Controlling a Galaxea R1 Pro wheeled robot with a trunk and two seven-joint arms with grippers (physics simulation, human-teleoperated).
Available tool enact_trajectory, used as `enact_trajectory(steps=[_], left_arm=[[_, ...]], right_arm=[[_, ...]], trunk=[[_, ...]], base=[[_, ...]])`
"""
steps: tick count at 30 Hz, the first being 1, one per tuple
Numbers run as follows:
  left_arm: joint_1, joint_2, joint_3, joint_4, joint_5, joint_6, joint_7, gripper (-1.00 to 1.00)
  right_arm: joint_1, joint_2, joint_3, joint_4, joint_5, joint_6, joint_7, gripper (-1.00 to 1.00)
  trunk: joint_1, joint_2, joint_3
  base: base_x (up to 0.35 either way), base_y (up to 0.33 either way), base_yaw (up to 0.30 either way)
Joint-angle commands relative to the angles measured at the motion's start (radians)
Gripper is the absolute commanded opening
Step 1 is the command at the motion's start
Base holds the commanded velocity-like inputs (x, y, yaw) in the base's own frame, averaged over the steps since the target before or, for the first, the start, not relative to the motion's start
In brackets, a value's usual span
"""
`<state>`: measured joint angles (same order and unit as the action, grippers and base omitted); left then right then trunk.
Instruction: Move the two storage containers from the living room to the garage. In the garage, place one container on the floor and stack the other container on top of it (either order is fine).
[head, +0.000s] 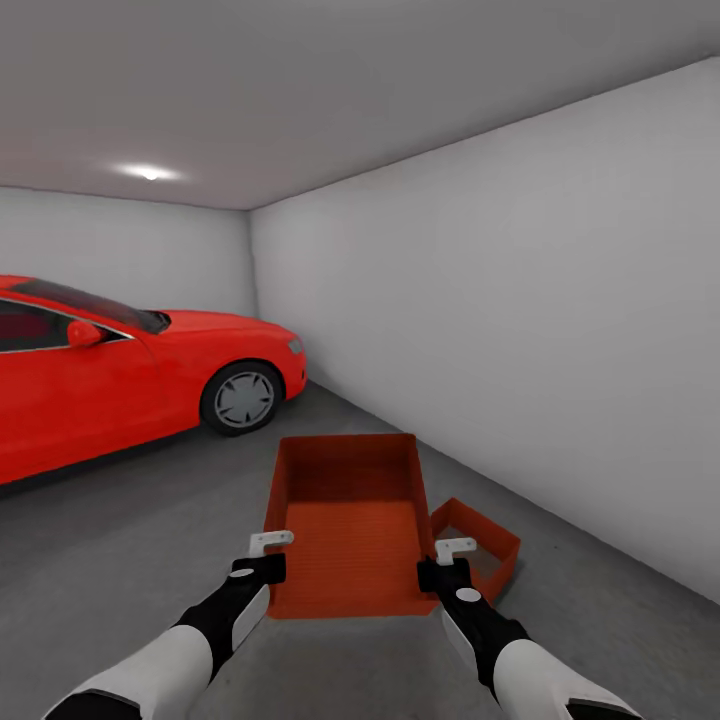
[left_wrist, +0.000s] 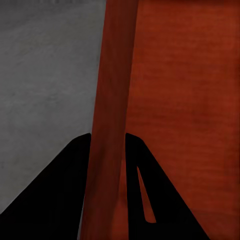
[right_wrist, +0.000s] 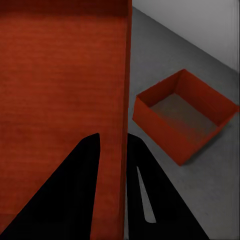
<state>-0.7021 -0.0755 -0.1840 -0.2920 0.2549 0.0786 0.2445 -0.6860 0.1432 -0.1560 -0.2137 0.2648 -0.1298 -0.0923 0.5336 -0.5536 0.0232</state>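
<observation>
Garage: plain white walls (head: 520, 300), dark grey mottled concrete floor (head: 130, 530), one ceiling light (head: 150, 173) lit far left.

Glossy red car (head: 120, 385) parked at left, nose toward the far right corner, front wheel visible.

Orange-red rectangular open-top storage bin w/ tapered walls (head: 345, 520) is held up in front of the robot, centre of head view, open side up, inside bare.

2nd identical orange-red bin (head: 480, 550) sits on the floor to the right, below and partly behind the held bin, near the right wall; open side up, nothing in it. Right wrist view shows it (right_wrist: 182, 115) resting on concrete, apart from the held bin.

Left gripper (head: 262, 555): jaws closed onto the held bin's left wall near its near corner; wall passes between black fingers (left_wrist: 65, 195).

Right gripper (head: 447, 562): jaws pinch the right wall likewise, fingers (right_wrist: 75, 200) either side.
</observation>
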Motion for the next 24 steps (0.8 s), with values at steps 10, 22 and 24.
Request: enact_trajectory(steps=[10,22,24], left_arm=[[0.000,0.000,0.029,-0.018,0.000,-0.053,0.015,-1.00],[0.000,0.000,0.029,-0.018,0.000,-0.051,0.015,-1.00],[0.000,0.000,0.029,-0.018,0.000,-0.051,0.015,-1.00]], right_arm=[[0.000,0.031,-0.017,0.004,0.007,-0.004,0.016,-1.00],[0.000,0.031,-0.017,0.004,0.007,-0.004,0.016,-1.00],[0.000,0.031,-0.017,0.004,0.007,-0.004,0.016,-1.00]], trunk=[[0.001,0.000,0.000],[0.001,0.000,0.000],[0.001,0.000,0.000]], base=[[0.322,0.000,-0.288],[0.322,0.000,-0.288],[0.322,0.000,-0.288]])
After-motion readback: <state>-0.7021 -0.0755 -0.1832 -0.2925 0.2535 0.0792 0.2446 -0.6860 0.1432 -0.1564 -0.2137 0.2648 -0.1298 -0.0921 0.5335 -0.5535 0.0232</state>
